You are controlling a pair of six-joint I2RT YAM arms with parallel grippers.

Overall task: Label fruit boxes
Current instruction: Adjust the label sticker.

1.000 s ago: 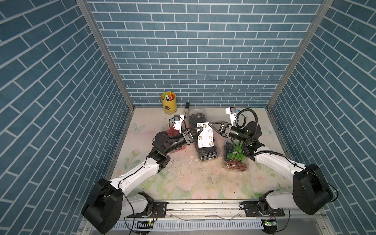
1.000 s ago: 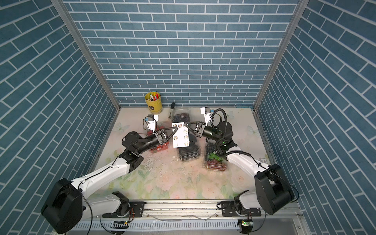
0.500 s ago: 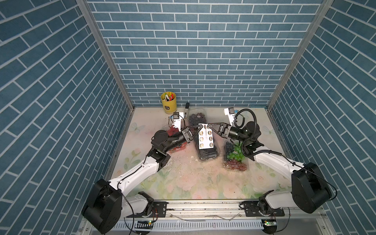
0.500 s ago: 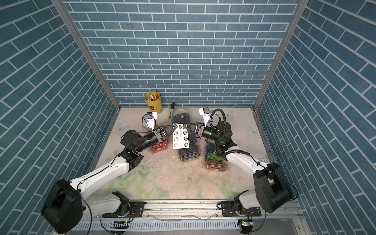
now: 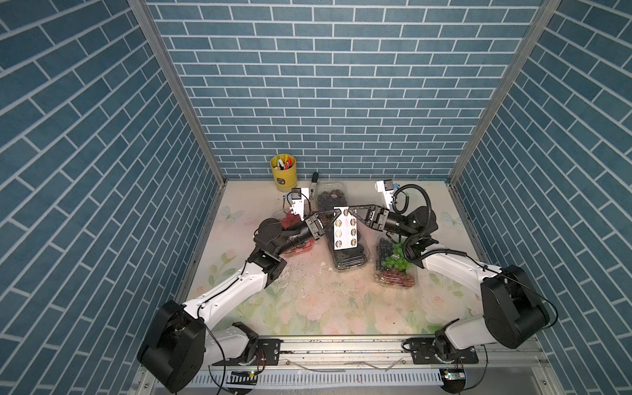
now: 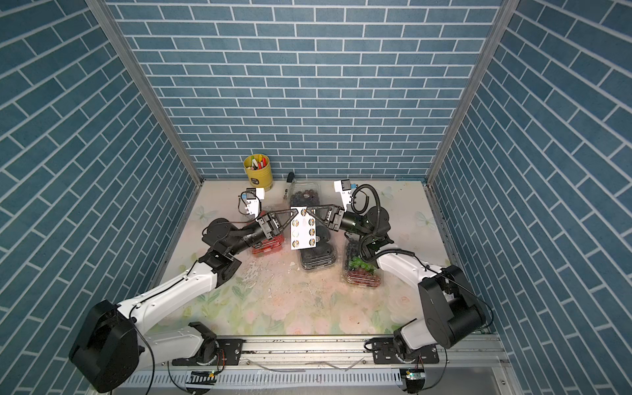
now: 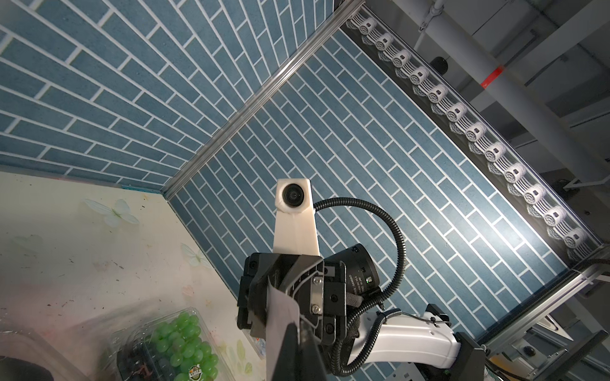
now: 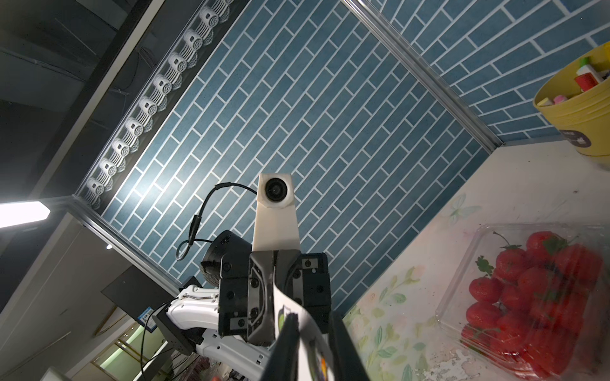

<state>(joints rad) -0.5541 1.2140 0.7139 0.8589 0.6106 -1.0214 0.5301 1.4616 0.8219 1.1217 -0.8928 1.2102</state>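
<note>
A white sticker sheet (image 5: pixel 345 229) (image 6: pixel 303 229) hangs in the air over the black-fruit box (image 5: pixel 350 256). My left gripper (image 5: pixel 337 212) (image 7: pixel 297 326) is shut on the sheet's top corner. My right gripper (image 5: pixel 349 209) (image 8: pixel 313 326) meets it from the opposite side with its jaws a little apart. The sheet (image 8: pixel 297 310) runs between them against one finger. The strawberry box (image 8: pixel 534 290) (image 6: pixel 268 246) lies partly under my left arm. The dark grape box (image 5: pixel 330 196) is at the back and the mixed grape box (image 5: pixel 395 265) (image 7: pixel 178 343) is under my right arm.
A yellow pen cup (image 5: pixel 284 171) (image 8: pixel 581 112) stands at the back wall. A marker (image 5: pixel 313 183) lies beside the dark grape box. Blue brick walls close in three sides, and a metal rail (image 5: pixel 342 345) runs along the front edge.
My left gripper has closed on the sheet's corner. My right gripper's jaws have parted slightly round the sheet. The sheet has stayed at about the same place.
</note>
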